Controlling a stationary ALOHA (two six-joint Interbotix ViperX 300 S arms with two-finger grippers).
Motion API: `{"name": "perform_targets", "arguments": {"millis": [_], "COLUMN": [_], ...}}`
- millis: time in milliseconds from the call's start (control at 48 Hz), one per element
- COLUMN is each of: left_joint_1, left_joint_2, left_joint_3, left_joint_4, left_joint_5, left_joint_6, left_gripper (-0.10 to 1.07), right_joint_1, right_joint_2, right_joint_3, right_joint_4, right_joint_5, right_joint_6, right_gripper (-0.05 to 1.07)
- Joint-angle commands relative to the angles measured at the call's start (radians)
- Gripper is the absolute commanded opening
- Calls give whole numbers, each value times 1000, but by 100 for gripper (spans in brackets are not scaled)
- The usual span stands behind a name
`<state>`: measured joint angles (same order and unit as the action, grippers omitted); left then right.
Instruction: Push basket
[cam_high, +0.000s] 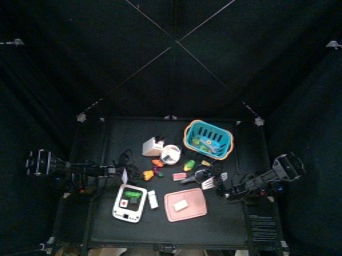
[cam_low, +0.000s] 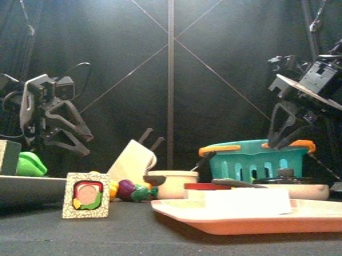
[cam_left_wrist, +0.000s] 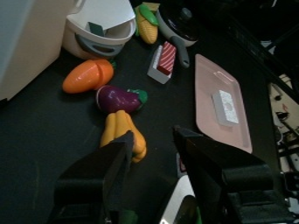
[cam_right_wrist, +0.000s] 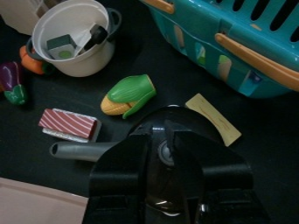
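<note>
The turquoise basket (cam_high: 209, 137) stands at the back right of the table and has slotted sides (cam_low: 261, 160). Its wall fills a corner of the right wrist view (cam_right_wrist: 233, 44). My right gripper (cam_high: 218, 182) hangs in front of the basket, apart from it. In the front view its jaws (cam_low: 291, 135) stand apart with nothing between them. My left gripper (cam_high: 127, 174) rests at the left, raised above the table (cam_low: 60, 125). It is open and empty (cam_left_wrist: 158, 171).
A pink tray (cam_high: 187, 207) with a white block lies at the front. A white cup (cam_right_wrist: 73, 39), a green-yellow vegetable (cam_right_wrist: 128, 94), a red striped block (cam_right_wrist: 70, 124) and a grey handle (cam_right_wrist: 76, 150) lie to the left of my right gripper. A carrot (cam_left_wrist: 87, 76), eggplant (cam_left_wrist: 117, 98) and yellow bell pepper (cam_left_wrist: 122, 136) lie mid-table.
</note>
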<state>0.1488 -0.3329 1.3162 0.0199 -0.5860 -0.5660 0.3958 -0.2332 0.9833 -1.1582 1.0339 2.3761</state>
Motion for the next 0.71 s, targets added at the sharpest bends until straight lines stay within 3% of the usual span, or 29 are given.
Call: {"name": "perform_targets", "arguments": {"millis": [0,208,500,688], "left_joint_1": [2,0,0,2], "left_joint_2": [-3,-3,-3,-3], "left_joint_3": [-9,-9,-8,-9], "left_joint_4": [-2,-2,-2,-2], "left_joint_5": [-3,-3,-3,-3], "left_joint_6": [2,2,2,2], "left_gripper": [81,81,81,81], "right_joint_1": [-6,-29,-94,-126], "right_joint_2": [-28,-29,-29,-17], "right_joint_3": [5,48,114,137], "right_joint_4": [34,118,193,184], "right_joint_5": [3,41,2,-101], "right_joint_6": [5,0,12,11], "right_gripper": [64,60,58,58]}}
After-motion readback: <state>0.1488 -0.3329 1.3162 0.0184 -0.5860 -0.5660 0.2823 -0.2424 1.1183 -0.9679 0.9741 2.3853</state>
